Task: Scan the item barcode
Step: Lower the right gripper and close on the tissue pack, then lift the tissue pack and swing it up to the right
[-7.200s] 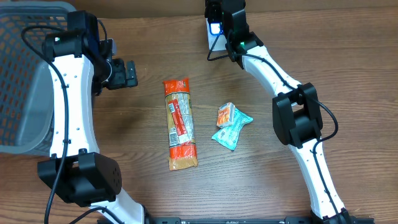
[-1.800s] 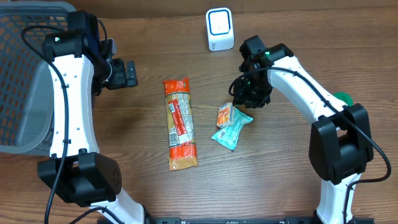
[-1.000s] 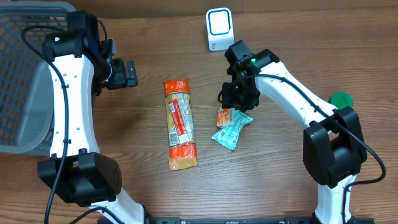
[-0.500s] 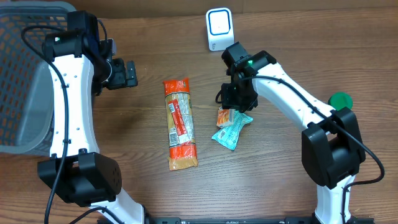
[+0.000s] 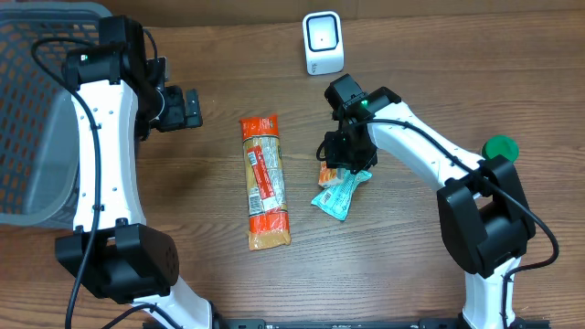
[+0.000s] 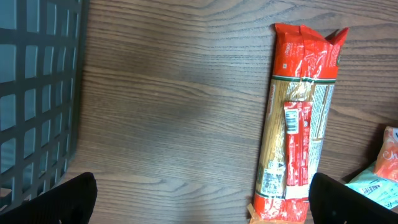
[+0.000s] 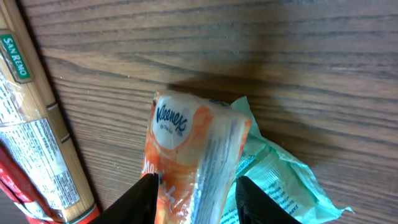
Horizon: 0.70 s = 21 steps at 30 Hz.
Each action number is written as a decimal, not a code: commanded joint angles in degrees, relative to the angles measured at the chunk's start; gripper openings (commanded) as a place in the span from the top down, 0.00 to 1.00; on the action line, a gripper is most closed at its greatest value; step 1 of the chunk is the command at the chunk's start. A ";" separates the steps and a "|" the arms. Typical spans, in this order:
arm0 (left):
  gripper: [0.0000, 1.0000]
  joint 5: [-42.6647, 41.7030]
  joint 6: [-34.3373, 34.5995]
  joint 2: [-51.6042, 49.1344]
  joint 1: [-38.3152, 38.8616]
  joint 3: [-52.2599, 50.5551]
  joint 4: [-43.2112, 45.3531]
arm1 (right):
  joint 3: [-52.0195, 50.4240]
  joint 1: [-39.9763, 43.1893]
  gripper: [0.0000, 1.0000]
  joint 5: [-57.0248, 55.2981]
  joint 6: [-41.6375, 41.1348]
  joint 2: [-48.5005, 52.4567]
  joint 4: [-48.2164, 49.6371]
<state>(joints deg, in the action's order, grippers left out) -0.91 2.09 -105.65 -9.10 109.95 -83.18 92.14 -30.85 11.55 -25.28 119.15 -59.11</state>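
**Desk:** Where is the item to be scanned?

**Photographer:** The orange Kleenex tissue pack [image 7: 186, 155] lies flat near the middle of the tabletop [image 5: 411, 265], its lower end overlapping a crumpled teal packet [image 5: 336, 196]. The white barcode scanner [image 5: 323, 42] stands well apart from it, near the far edge.

**Desk:** And the right arm?

**Photographer:** The right gripper [image 7: 196, 199] is down over the pack with its jaws parted, one black finger at each long side. The wrist view does not show whether they press on the wrapper.

**Desk:** The left one?

**Photographer:** The left gripper [image 5: 187, 108] hangs fully released over bare wood toward the left edge, touching nothing, beside a grey mesh basket [image 5: 37, 110] at the far-left corner.

**Desk:** Anything else on the wood?

**Photographer:** A long San Remo spaghetti packet [image 5: 263, 181] lies lengthwise between the two arms, just left of the tissue pack. A small green round object [image 5: 500, 146] sits toward the right edge, partly behind the right arm.
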 commanded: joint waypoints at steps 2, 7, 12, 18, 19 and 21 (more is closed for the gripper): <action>0.00 -0.39 -0.83 1.42 0.13 1.07 -0.11 | -0.26 -0.31 0.58 -0.57 -0.28 0.11 0.85; 0.00 -0.42 -0.83 1.42 0.13 1.07 -0.11 | -0.72 -0.31 0.63 -0.63 -0.28 0.11 0.42; 0.00 -0.42 -0.83 1.42 0.13 1.07 -0.11 | -2.95 -0.33 0.67 -0.57 -0.52 0.13 2.71; 0.00 -0.42 -0.83 1.42 0.13 1.07 -0.11 | -1.84 0.22 0.96 -0.57 -0.15 -0.63 2.47; 0.00 -0.39 -0.83 1.42 0.13 1.07 -0.11 | -1.07 0.61 0.96 -0.55 0.02 -0.98 1.64; 0.00 -0.39 -0.83 1.42 0.13 1.07 -0.09 | 0.74 1.64 0.96 -0.22 0.22 -2.21 -0.81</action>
<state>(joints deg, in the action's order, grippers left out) -0.91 2.09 -105.65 -9.10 109.95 -83.18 90.24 -30.57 11.62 -25.50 119.15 -58.52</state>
